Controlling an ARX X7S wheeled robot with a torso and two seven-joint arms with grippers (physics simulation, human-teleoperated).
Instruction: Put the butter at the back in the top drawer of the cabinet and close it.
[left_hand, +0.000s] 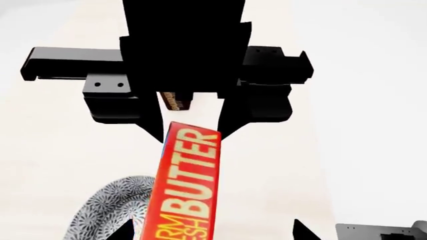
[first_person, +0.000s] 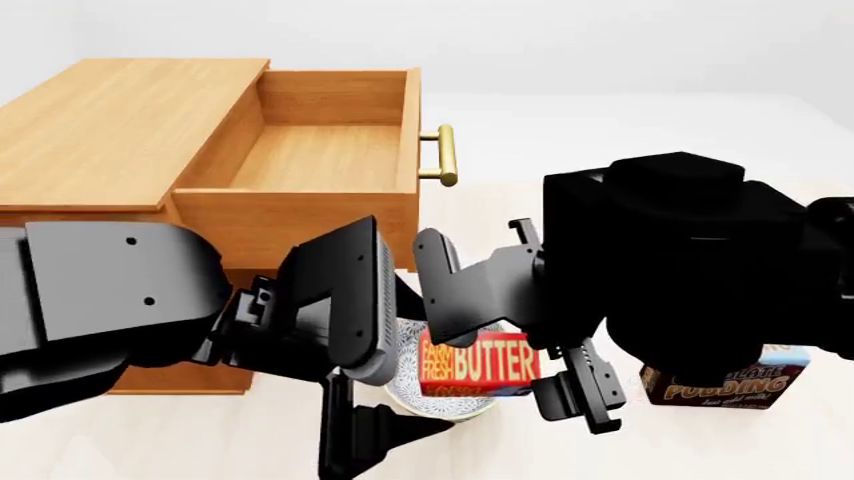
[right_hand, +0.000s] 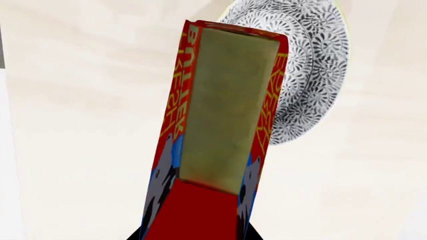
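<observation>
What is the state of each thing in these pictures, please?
Uppermost light-brown wooden drawer with brass bar handle: pulled open, nothing visible inside.
Red-orange butter carton: held in the right end effector, above the bowl.
Speckled black-and-white bowl: upright on the pale surface.
Brown-and-blue pudding box: standing, partly hidden.
Left end effector: open, holds nothing.

floor (first_person: 694, 130): pale cream, wood-grained | backdrop: plain white, featureless | light: even, soft, shadowless
</observation>
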